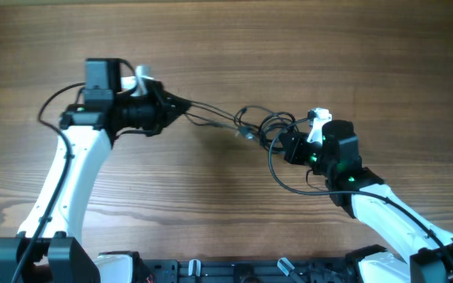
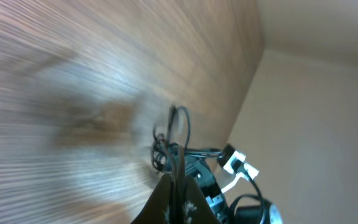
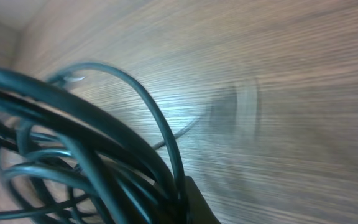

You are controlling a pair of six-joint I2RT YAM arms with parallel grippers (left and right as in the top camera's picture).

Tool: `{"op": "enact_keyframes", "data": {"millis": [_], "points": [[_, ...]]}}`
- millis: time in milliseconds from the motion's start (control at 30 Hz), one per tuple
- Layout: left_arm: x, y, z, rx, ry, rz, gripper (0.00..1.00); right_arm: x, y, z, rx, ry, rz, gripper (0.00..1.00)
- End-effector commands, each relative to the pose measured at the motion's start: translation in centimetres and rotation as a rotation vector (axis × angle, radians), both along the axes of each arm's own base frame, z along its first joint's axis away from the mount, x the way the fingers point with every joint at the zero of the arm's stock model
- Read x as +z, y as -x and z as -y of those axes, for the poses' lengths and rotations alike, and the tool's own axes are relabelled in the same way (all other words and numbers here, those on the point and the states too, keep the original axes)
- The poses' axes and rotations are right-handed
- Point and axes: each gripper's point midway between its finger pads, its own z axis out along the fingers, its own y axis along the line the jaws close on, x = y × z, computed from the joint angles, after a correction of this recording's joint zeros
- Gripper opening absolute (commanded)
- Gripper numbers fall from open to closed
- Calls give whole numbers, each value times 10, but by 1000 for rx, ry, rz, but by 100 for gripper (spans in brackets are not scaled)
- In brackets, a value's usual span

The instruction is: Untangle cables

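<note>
The cables point(image 1: 246, 126) are thin dark cords that run taut from my left gripper point(image 1: 184, 107) to a tangle of loops near the table's middle. One loop sags toward the front point(image 1: 288, 185). My left gripper is shut on the cables' strands; in the left wrist view they lead from my left gripper point(image 2: 180, 186) up to the knot point(image 2: 178, 124). My right gripper point(image 1: 283, 145) is shut on the bunched cables on the tangle's right side. In the right wrist view the cables point(image 3: 92, 149) fill the left half, pinched at my right gripper point(image 3: 182, 193).
The wooden table point(image 1: 211, 47) carries only the cords and both arms. The arm bases and a black rail point(image 1: 226, 271) line the front edge. In the left wrist view the right arm point(image 2: 241, 186) sits just beyond the knot, near the table's edge point(image 2: 247, 81).
</note>
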Motion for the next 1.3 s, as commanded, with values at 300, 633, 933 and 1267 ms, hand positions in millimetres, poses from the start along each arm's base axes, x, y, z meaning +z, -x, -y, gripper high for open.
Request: {"op": "enact_keyframes", "data": {"millis": [300,633,933,1267], "points": [[-14,2,-2,-9,-112,-2,100,8,-6,-3,97,46,128,5],[-64,37,136,-85,-110,-231,100,15,4,-20,204,-20,139,5],[-50,30,126,-253,15,-155,4,-12,2,25,18,10,-18,5],[4,12,18,-48,-258,119,17,14,2,18,93,-88,50,5]]}}
